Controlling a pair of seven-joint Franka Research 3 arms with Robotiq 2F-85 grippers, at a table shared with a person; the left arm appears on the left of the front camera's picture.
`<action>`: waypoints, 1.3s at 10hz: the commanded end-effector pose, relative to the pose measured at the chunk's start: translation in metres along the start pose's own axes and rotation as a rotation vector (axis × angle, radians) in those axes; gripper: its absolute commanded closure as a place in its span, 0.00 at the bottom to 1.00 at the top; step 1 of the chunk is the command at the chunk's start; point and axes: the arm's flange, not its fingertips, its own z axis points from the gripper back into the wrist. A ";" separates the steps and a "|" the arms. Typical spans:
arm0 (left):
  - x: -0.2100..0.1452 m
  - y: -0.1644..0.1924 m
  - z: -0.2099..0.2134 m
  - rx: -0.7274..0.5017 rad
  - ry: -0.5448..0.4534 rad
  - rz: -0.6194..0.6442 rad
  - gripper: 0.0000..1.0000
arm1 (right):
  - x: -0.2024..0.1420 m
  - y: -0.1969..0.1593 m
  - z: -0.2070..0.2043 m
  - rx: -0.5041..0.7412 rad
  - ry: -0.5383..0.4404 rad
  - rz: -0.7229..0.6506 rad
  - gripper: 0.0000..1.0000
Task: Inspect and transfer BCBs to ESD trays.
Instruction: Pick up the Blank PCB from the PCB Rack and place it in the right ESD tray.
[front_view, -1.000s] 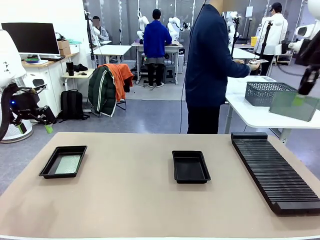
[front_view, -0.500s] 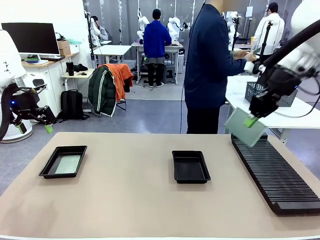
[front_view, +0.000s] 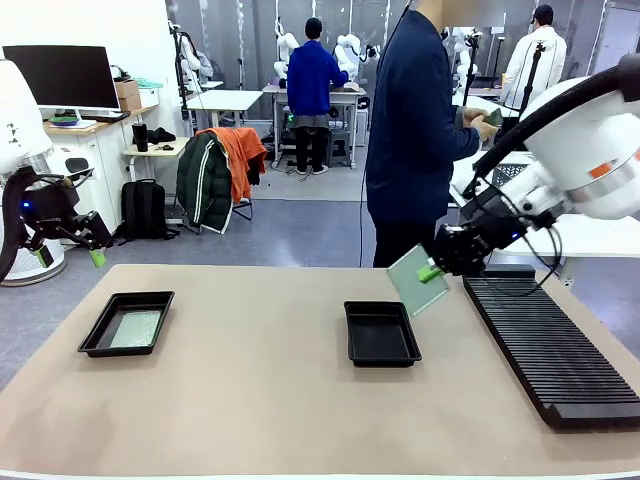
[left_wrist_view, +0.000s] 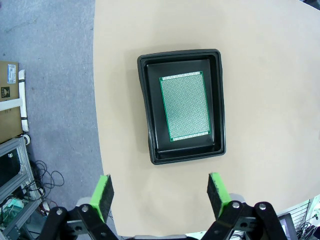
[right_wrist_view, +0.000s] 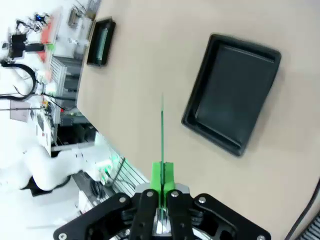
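Black left tray (front_view: 127, 323) holds one board (left_wrist_view: 186, 106); middle tray (front_view: 381, 333) empty; right pincer (front_view: 430, 271) grips another board (front_view: 409, 280).

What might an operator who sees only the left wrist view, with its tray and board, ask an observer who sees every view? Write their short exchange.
Operator: I see the left tray with the first BCB lying flat in it. What is the right gripper doing?
Observer: The right gripper is shut on a second BCB, gripped by one edge and held tilted off the table.
Operator: Is there somewhere to put it?
Observer: Yes. A middle tray lies empty beside that board, with a long black rack to its right.
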 end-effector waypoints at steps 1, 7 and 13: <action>-0.002 0.000 -0.002 0.001 -0.007 -0.004 0.00 | 0.007 -0.018 -0.034 0.068 -0.064 -0.025 0.97; -0.002 0.000 -0.002 0.001 -0.007 -0.004 0.00 | 0.006 -0.080 -0.106 0.167 -0.105 -0.191 0.97; -0.002 0.000 -0.002 0.001 -0.007 -0.004 0.00 | 0.008 -0.101 -0.149 0.139 -0.146 -0.262 0.97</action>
